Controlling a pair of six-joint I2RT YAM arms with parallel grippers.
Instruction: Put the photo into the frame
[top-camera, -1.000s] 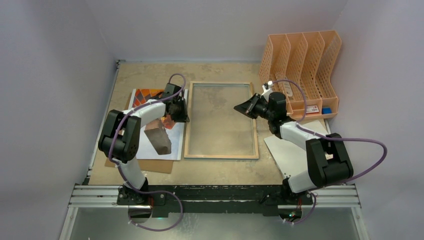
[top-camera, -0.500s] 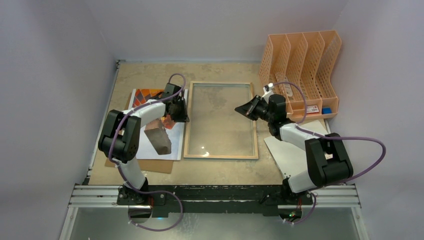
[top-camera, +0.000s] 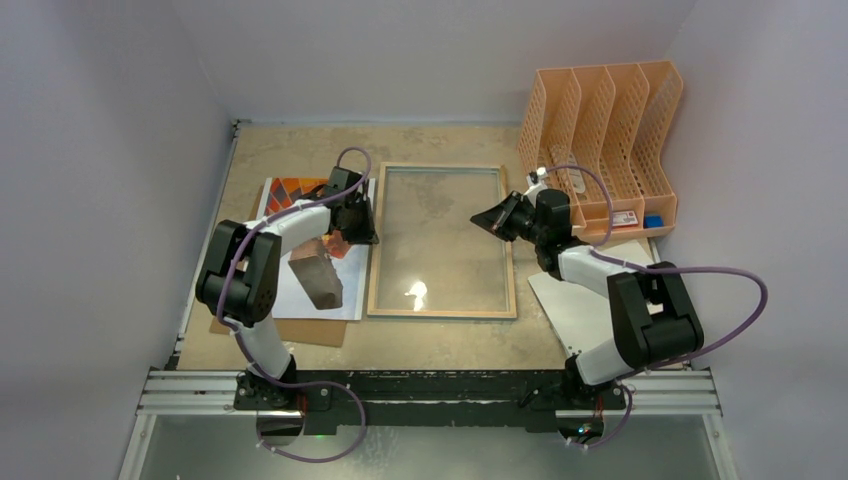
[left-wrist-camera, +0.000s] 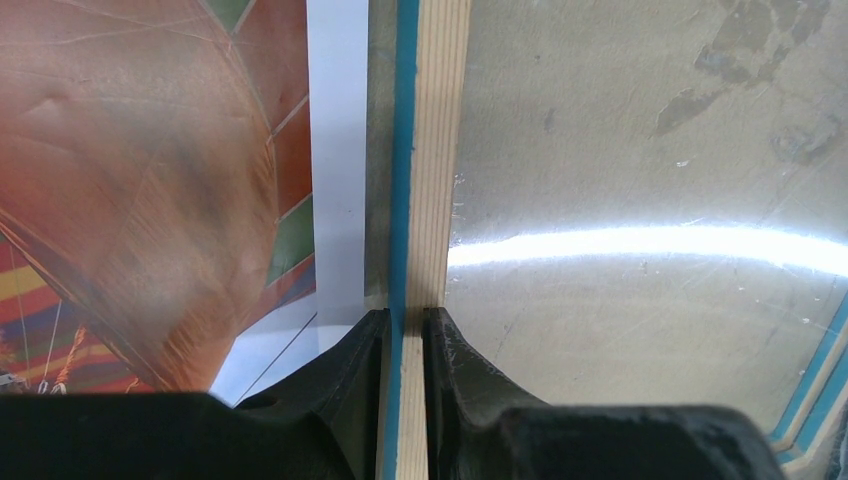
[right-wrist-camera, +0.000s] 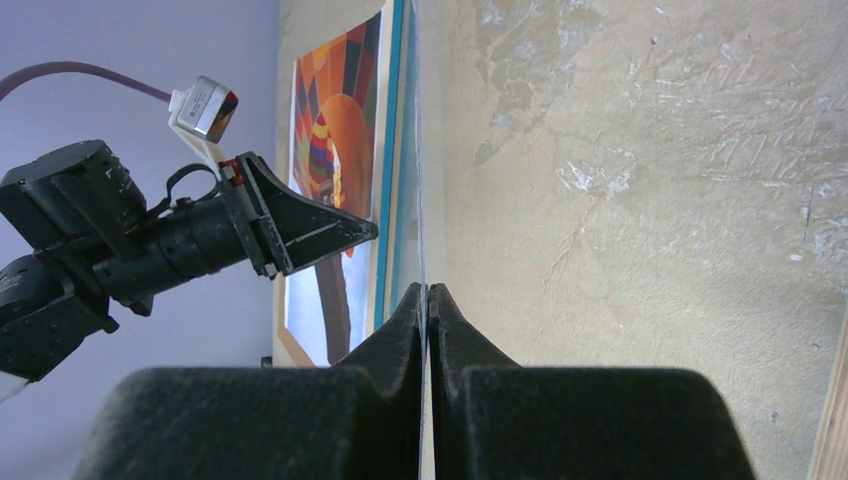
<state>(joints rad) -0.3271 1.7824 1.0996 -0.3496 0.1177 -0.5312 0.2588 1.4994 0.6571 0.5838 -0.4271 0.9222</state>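
Left of the frame (top-camera: 375, 270), the photo (top-camera: 320, 283) lies flat, just beside its left rail. Left gripper (left-wrist-camera: 405, 315) is clamped on that rail, one finger each side. Right gripper (right-wrist-camera: 428, 290) has its fingers pinched together on the thin edge of the pane (top-camera: 440, 240), over the frame's right half

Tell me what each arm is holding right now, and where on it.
Left fingers clamp the frame on its left long rail. Right fingers pinch what looks like the thin right edge of its glass pane.
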